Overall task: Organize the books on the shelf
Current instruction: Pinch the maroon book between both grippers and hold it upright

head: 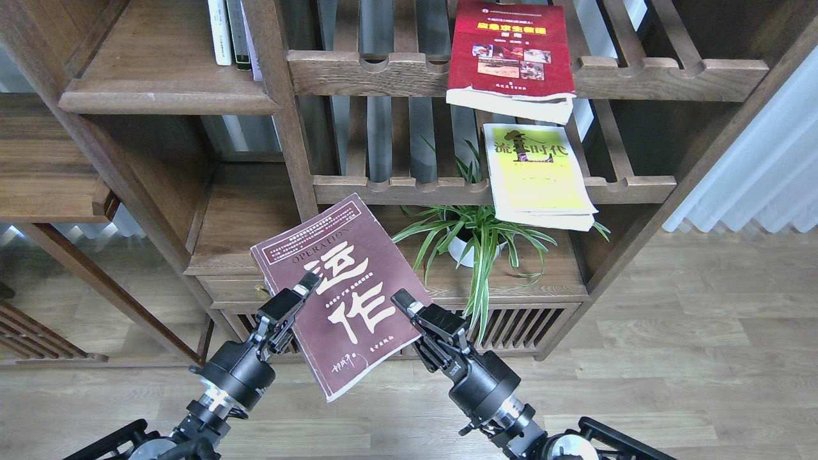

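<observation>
The dark maroon book [339, 291] with big white characters hangs tilted in the air in front of the bookcase, held between both arms. My left gripper [299, 295] is shut on its left edge, with one finger over the cover. My right gripper [409, 305] is shut on its right edge. The red book [508, 54] lies on the upper slatted rack, its front overhanging the rail. The yellow-green and white book [537, 172] lies on the middle slatted rack, also overhanging. The solid plank shelf [169, 96] with a rounded lip is at the upper left.
Slim white and dark-spined volumes [229, 32] stand at the back right of the plank shelf. A potted spider plant [476, 239] sits on the low cabinet top under the racks. A thick upright post [281, 108] separates plank shelf and racks. Wood floor lies below.
</observation>
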Controlling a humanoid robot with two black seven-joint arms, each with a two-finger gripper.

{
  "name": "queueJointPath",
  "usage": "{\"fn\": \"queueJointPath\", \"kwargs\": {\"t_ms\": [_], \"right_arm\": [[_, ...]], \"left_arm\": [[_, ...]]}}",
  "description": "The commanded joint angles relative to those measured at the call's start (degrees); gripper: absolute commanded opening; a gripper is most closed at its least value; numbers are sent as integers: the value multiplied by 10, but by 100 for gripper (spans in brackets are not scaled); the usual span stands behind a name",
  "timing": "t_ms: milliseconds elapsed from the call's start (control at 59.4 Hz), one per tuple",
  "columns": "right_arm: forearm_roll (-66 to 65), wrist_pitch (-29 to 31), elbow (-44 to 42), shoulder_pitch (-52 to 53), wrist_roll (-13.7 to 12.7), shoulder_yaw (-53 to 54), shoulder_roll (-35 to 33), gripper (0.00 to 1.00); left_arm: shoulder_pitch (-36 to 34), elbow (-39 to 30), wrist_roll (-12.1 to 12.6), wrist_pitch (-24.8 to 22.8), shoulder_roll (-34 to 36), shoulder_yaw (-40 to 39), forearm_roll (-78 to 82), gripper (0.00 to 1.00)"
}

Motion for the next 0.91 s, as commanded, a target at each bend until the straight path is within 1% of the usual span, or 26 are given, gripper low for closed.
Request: {"fn": "queueJointPath", "kwargs": {"t_ms": [0, 555, 757, 774, 807, 841, 858, 892], "right_arm": [[-1, 0, -4, 1, 0, 2, 0, 8], [-2, 0, -12, 3, 1, 12, 0, 8], [-1, 0, -24, 6, 1, 14, 2, 12], [-2, 0, -24, 6, 1, 14, 2, 13], [-2, 0, -24, 6, 1, 14, 2, 21], [-2, 0, -24, 6, 1, 14, 3, 25], [-3, 0, -24, 6, 1, 14, 4, 30], [-3, 0, -24, 6, 1, 14, 4, 35]], "left_arm": [[0, -1, 0, 0, 4, 18, 2, 10], [6, -2, 1, 0, 19, 24, 5, 10], [7, -1, 2, 0, 30, 24, 5, 10], [7, -1, 2, 0, 31, 24, 5, 10], [7, -1, 1, 0, 36, 23, 5, 10], [7, 0, 1, 0, 36, 23, 5, 10], [7, 0, 1, 0, 36, 23, 5, 10], [7, 0, 1, 0, 36, 22, 5, 10]]}}
